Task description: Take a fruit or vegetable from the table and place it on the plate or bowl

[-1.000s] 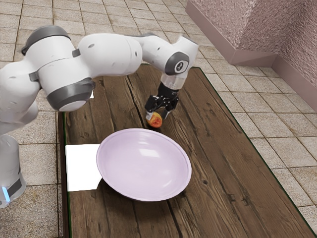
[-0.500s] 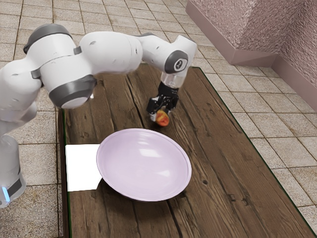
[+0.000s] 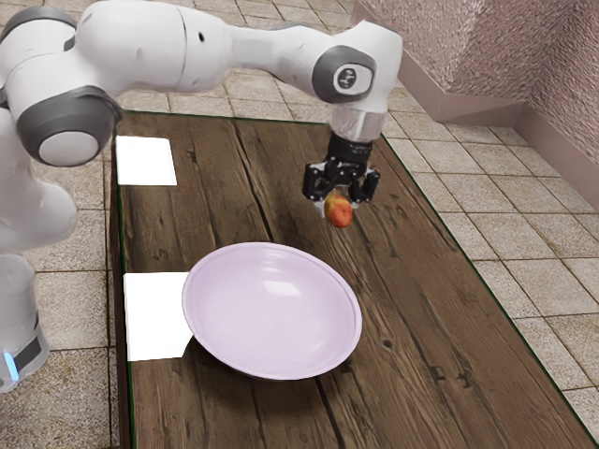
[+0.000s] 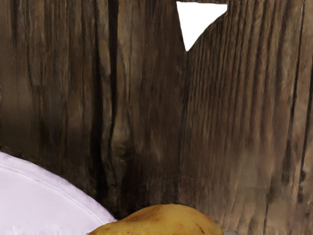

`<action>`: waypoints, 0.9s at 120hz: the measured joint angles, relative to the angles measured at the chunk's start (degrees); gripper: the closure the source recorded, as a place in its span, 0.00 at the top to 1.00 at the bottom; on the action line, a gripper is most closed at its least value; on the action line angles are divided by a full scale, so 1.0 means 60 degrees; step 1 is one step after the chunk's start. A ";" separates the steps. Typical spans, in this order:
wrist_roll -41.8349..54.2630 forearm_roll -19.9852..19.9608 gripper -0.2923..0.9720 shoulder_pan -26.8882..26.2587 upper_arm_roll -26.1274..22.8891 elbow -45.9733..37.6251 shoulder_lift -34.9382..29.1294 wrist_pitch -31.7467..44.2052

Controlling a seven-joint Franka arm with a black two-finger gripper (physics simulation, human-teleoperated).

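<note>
the black gripper (image 3: 342, 196) is closed on a small orange-red fruit (image 3: 341, 214), one finger on each side, the fruit hanging below the fingertips. the fruit is at about one o'clock from the lilac plate (image 3: 271, 313), apart from its rim, over the dark wooden table (image 3: 449, 309).

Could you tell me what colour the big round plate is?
The glossy round plate is pale lilac, best seen in the exterior view.
</note>
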 joint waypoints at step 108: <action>0.0279 0.0719 0.74 -0.4099 0.2084 -0.0872 -0.0129 -0.2404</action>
